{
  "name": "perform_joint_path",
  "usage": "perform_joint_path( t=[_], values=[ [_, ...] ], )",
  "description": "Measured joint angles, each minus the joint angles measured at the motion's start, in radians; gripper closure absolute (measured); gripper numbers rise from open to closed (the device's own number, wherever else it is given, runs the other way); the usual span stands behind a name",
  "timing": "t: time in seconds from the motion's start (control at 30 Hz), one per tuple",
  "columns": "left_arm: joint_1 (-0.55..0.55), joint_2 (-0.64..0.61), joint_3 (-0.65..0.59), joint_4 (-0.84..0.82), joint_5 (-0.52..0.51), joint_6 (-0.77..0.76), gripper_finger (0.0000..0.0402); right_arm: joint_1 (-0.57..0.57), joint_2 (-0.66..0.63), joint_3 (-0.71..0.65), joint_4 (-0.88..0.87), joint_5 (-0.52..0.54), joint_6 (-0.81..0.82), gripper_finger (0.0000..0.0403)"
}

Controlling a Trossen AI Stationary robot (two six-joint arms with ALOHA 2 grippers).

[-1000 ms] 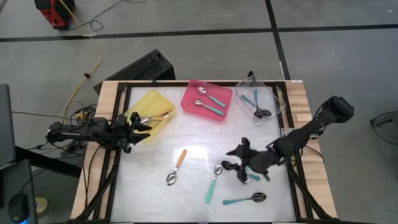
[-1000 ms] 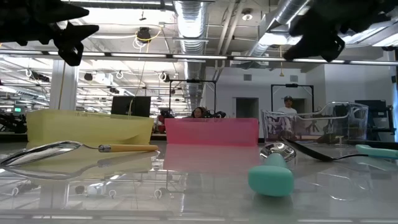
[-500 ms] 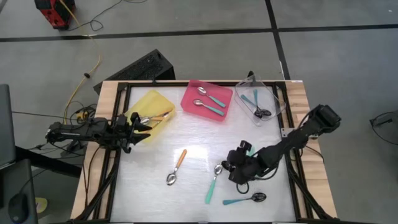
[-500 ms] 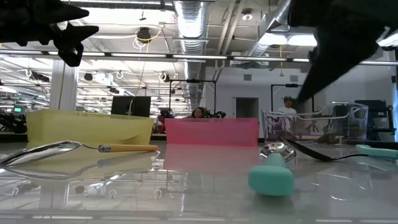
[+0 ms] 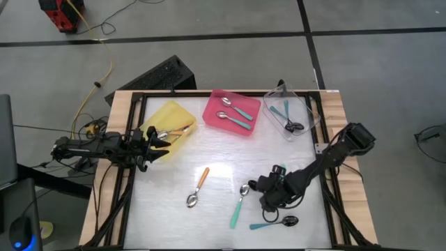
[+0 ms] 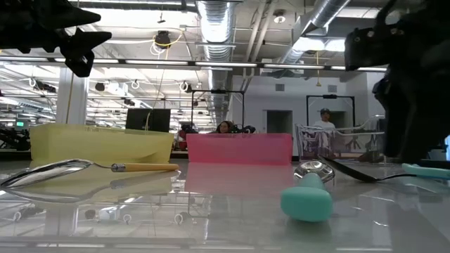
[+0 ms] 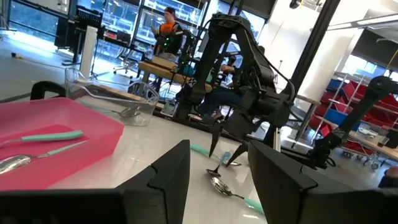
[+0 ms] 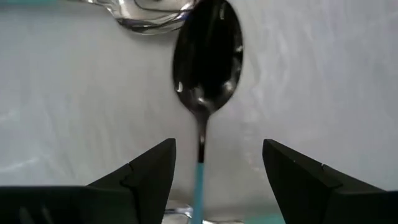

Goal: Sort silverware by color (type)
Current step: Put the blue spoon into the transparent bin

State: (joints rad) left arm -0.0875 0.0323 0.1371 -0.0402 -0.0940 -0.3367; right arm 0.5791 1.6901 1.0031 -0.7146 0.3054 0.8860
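Observation:
My right gripper [image 5: 270, 197] is low over the table's near right part, open. In the right wrist view its fingers [image 8: 134, 180] stand on either side of the thin neck of a black-bowled spoon with a teal handle [image 8: 208, 56], without touching it. A silver bowl [image 8: 149, 12] lies just beyond. On the table lie an orange-handled spoon [image 5: 198, 187], a teal-handled silver one [image 5: 239, 203] and a teal-handled black one [image 5: 275, 223]. My left gripper [image 5: 162, 141] hovers open by the yellow tray [image 5: 167, 118].
The pink tray [image 5: 217, 104] holds two teal silver-bowled spoons, and the clear tray [image 5: 306, 104] holds teal black-bowled ones; both stand at the far edge. The yellow tray holds orange-handled spoons. Bare table lies in the middle, between the arms. People show in the room beyond.
My right gripper has come down from above the table and moved a little toward the near edge. It now stands low over the black-bowled spoon. My left arm has kept still, and no spoon has moved.

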Motion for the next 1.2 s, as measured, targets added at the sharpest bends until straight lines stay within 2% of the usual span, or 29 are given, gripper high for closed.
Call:
perform_joint_path(
  t=[0.33,0.83,0.97,1.2],
  values=[
    [0.000,0.000,0.000,0.000,0.000,0.000,0.0253,0.025,0.001,-0.036,0.031,0.008,0.011,0.0135],
    [0.000,0.000,0.000,0.000,0.000,0.002,0.0253,-0.016,-0.001,-0.111,0.139,-0.018,-0.002,0.0137],
    [0.000,0.000,0.000,0.000,0.000,0.002,0.0253,-0.019,-0.004,-0.127,0.188,-0.055,-0.019,0.0160],
    [0.000,0.000,0.000,0.000,0.000,0.002,0.0253,-0.019,-0.004,-0.139,0.203,-0.077,0.002,0.0232]
  ],
)
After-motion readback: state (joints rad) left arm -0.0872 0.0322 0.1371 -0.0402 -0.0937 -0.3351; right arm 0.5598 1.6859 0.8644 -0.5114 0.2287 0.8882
